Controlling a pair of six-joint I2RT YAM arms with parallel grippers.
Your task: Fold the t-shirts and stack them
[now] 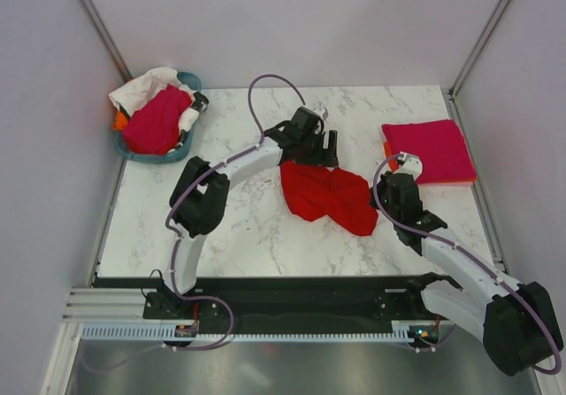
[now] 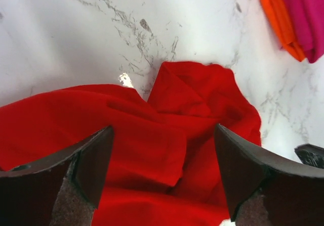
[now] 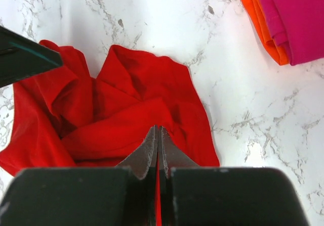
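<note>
I see the red t-shirt point(image 1: 327, 196) bunched mid-way across the table point(image 1: 248, 236), its long axis slanting from far-left to near-right; my right gripper point(image 3: 157, 135) is closed in the air by its near-right edge; my left gripper point(image 2: 163, 130) hangs spread wide just over the far-left end.

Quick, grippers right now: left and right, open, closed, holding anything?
Left gripper: open, fingers spread over the red t-shirt, holding nothing.
Right gripper: closed, holding nothing.

A white grey-veined marble counter point(image 1: 256, 245) stands between plain pale walls point(image 1: 292, 24), with metal corner posts point(image 1: 95, 19) and grey floor point(image 1: 309, 368) in front; the light is soft and even.
</note>
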